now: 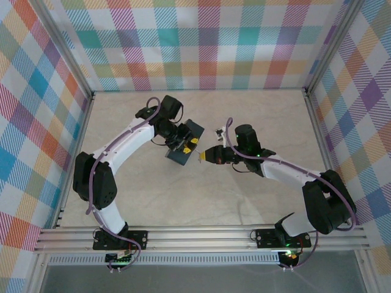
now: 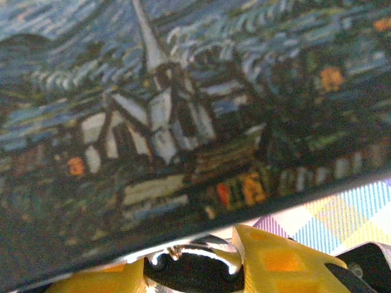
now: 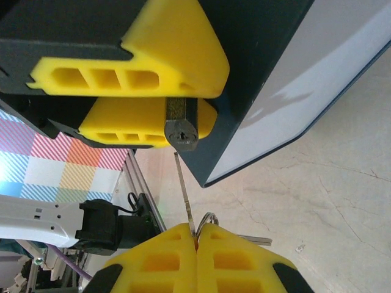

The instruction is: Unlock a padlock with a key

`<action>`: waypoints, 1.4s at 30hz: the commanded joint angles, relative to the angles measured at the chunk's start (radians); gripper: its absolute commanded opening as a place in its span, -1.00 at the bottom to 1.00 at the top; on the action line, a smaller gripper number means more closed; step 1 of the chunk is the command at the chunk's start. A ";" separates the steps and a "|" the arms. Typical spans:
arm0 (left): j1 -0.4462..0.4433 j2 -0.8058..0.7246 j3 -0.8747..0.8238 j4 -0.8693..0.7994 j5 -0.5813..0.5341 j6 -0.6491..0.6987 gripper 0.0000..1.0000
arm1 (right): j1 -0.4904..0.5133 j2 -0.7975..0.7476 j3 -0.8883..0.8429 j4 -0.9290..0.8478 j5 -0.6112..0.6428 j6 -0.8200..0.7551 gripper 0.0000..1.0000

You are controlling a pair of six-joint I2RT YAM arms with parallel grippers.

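The small dark padlock (image 3: 181,132) is clamped between the yellow fingers (image 3: 153,67) of my left gripper (image 1: 186,145), which is shut on it, keyhole end facing my right gripper. Its silver shackle (image 2: 204,250) shows between those fingers in the left wrist view. My right gripper (image 3: 197,239) is shut on the thin grey key (image 3: 184,189). The blade points up at the padlock's keyhole, its tip a small gap below and slightly left of it. A key ring (image 3: 209,218) and a second key (image 3: 253,240) hang beside the pads. In the top view my right gripper (image 1: 203,156) sits just right of the left one.
The dark blue painted tin (image 1: 190,131) lies under and behind the left gripper, close up in the left wrist view (image 2: 183,110) and the right wrist view (image 3: 269,61). No small loose item (image 1: 217,131) lies on the marble table (image 1: 256,116). Checked walls enclose the table.
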 commanded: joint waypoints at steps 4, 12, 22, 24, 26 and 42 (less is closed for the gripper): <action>0.015 -0.048 -0.004 0.006 0.007 -0.003 -0.83 | 0.005 -0.028 -0.011 0.019 -0.006 -0.020 -0.97; 0.015 -0.052 -0.008 0.012 0.015 -0.002 -0.82 | 0.005 0.010 0.016 0.077 -0.013 0.010 -0.97; 0.014 -0.060 -0.011 0.013 0.016 -0.002 -0.83 | 0.006 0.055 0.042 0.073 -0.003 0.005 -0.97; 0.014 -0.057 -0.011 0.015 0.018 -0.001 -0.83 | 0.005 0.057 0.041 0.084 -0.001 0.007 -0.97; 0.015 -0.059 -0.011 0.012 0.018 -0.001 -0.83 | 0.006 0.055 0.038 0.097 -0.004 0.010 -0.97; 0.026 -0.065 -0.021 0.003 0.007 0.008 -0.84 | 0.005 0.009 0.030 0.070 -0.001 -0.021 -0.96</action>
